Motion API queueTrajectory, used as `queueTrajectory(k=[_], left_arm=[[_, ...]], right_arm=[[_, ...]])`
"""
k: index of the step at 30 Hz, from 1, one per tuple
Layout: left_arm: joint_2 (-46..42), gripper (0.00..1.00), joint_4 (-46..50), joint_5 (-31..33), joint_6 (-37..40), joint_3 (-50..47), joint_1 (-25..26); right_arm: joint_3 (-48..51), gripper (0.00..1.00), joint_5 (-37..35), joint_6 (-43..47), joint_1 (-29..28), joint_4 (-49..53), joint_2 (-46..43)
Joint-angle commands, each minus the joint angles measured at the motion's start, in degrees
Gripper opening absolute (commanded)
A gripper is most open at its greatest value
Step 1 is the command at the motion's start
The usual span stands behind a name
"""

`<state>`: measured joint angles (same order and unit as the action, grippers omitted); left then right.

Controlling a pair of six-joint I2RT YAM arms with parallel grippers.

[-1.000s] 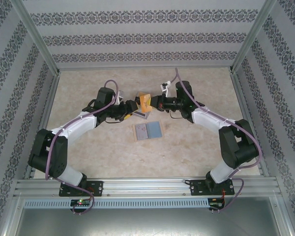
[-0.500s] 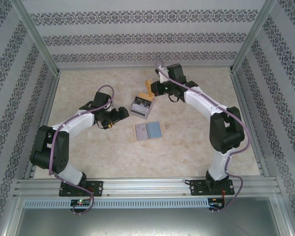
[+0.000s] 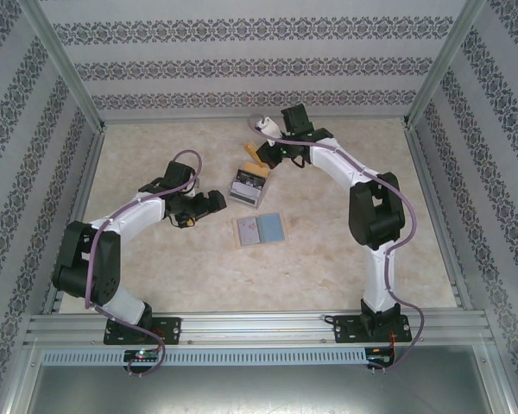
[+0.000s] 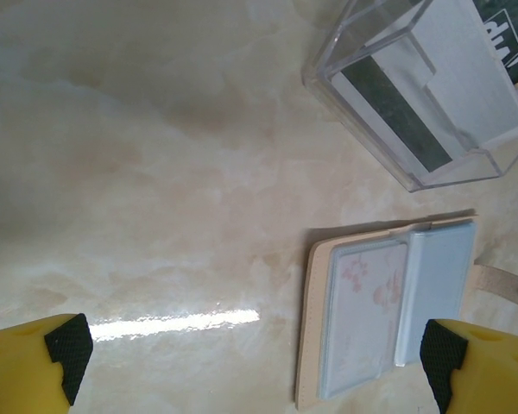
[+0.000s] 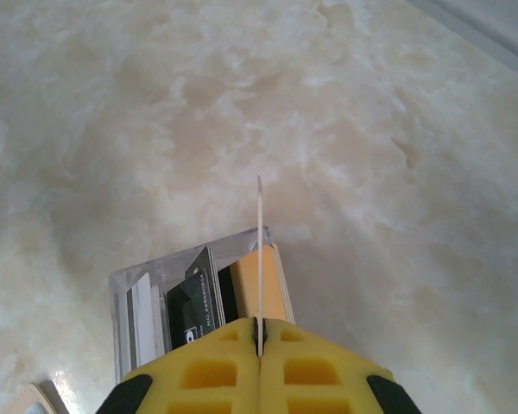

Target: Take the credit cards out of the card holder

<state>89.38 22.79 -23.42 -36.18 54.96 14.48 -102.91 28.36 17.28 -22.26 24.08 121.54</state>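
Showing patterned walls [image 3: 242,65] enclosing glossy marbled beige worktop [image 3: 155,276]. Resting mid-worktop: clear boxy dark-striped card holder [image 3: 249,185], grey-blue credit cards [image 3: 261,228] lying flat beside it. Gaping wide, empty: left pincer [image 4: 250,345]. Pinching thin card [image 5: 259,224] edge-on: right pincer [image 5: 259,332].

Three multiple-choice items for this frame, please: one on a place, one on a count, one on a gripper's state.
1. Where is the clear plastic box-shaped card holder?
A) resting on the beige marbled table
B) held in the air
C) against the back wall

2. How many grey-blue cards lie on the beige flat sleeve?
A) none
B) two
C) five

3. The right gripper is:
A) wide open
B) shut on nothing
C) shut on a thin card

Answers: 1 A, the holder sits flat on the table; 2 B, two lie side by side on the sleeve; 3 C, its jaws pinch the card, seen edge-on.
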Motion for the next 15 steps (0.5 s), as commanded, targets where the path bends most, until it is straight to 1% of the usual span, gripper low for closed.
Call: queueTrajectory(k=[1,8,11,12,15], left_arm=[[-2.2,0.99,0.8,-1.5,0.6,-0.8,-0.7],[-2.7,0.99,-0.7,-2.9,-0.3,-2.6,-0.7],[-2.8,1.00,-0.9,-3.0,-0.4,-2.9,-0.7],[-2.8,0.99,-1.1,-3.1,-0.4,-2.9,-0.7],[-2.9,0.99,-1.2,-3.2,-0.3,-2.8,-0.7]], right_arm=[[-3.0,0.00,2.9,5.5,0.2,3.5,2.4],[-4.9,0.00,-0.2,8.9,0.1,6.1,4.6],[-6.1,0.00,-2.8,11.2,-0.3,8.7,5.5],[-6.3,0.01,-3.7,11.8,-0.4,9.3,5.6],[-6.5,0.08,-5.0,12.8,-0.7,10.2,5.9]])
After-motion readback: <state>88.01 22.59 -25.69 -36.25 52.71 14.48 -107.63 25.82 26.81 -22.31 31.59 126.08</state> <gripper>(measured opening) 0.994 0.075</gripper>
